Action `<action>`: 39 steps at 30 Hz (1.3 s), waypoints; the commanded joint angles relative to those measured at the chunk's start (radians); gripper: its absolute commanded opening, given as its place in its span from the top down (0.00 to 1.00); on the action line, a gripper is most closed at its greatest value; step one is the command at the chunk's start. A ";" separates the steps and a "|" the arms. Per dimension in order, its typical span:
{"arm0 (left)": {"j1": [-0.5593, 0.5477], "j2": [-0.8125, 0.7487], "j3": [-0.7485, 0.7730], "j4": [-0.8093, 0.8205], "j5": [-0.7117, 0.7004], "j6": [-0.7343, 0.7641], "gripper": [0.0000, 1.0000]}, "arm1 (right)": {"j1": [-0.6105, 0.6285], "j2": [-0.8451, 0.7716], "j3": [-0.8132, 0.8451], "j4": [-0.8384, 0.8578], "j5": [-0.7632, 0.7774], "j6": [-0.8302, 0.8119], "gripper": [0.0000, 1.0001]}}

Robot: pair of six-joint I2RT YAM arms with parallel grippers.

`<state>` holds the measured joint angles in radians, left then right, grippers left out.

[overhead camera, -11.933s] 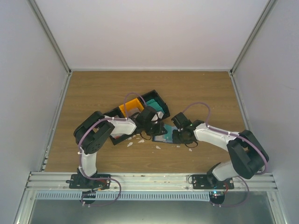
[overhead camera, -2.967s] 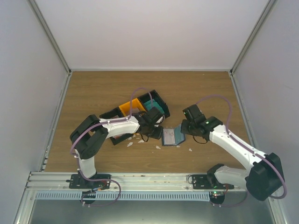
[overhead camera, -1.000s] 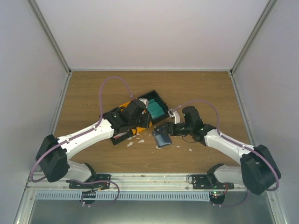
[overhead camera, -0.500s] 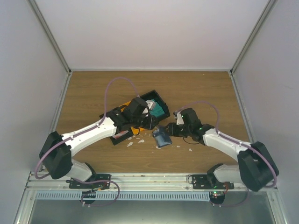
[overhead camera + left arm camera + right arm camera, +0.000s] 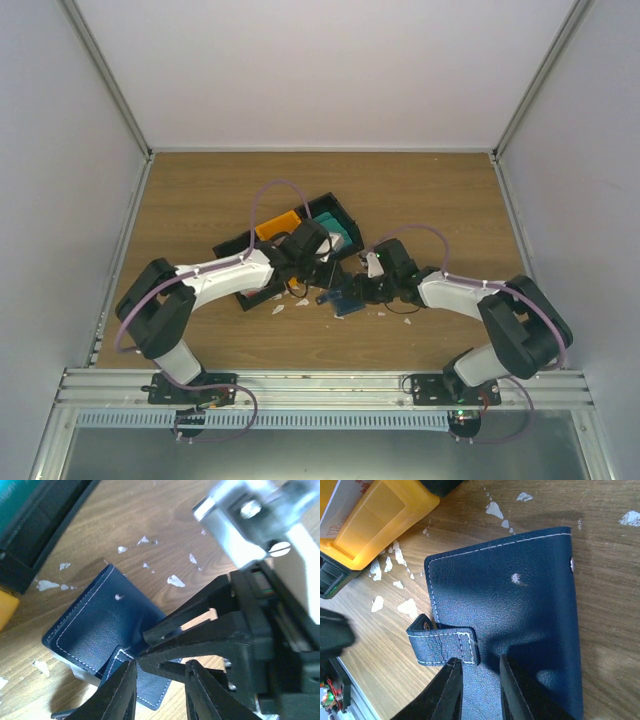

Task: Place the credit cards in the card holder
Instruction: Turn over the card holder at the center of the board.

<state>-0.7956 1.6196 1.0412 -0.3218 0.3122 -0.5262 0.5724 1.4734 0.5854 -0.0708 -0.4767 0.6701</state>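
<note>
The right claw (image 5: 479, 661) is over the blue card holder (image 5: 520, 595). The left claw (image 5: 161, 664) stands apart. Some teal cards (image 5: 339, 234) lie in the black bin (image 5: 346, 216).

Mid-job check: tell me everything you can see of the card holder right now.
The card holder is a navy-blue folding wallet, leather-like, with white stitching along its edges. It rests folded, outer face up, on the wooden table among white scraps, one speck on its cover, near the yellow bin. Its snap tab hangs unfastened; a stud shows on the opposite edge. The right gripper straddles the tab's end; whether it pinches is unclear.
</note>
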 commanded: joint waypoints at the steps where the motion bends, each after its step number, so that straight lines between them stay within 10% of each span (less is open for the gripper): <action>1: -0.016 0.055 -0.023 0.078 0.017 -0.004 0.70 | 0.007 0.024 -0.031 -0.051 0.063 0.013 0.77; 14: -0.058 0.206 -0.018 0.001 -0.150 -0.008 0.83 | 0.007 -0.053 -0.032 -0.067 0.099 0.031 0.78; 25: -0.085 0.218 -0.071 -0.016 -0.246 0.003 0.90 | -0.006 -0.127 -0.005 -0.168 0.269 -0.005 0.47; 39: -0.090 0.226 -0.121 0.028 -0.249 -0.005 0.92 | -0.011 -0.079 -0.097 0.065 -0.009 -0.013 0.53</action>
<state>-0.8783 1.7866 0.9901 -0.2192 0.1219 -0.5308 0.5625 1.4025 0.5339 -0.1326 -0.3809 0.6582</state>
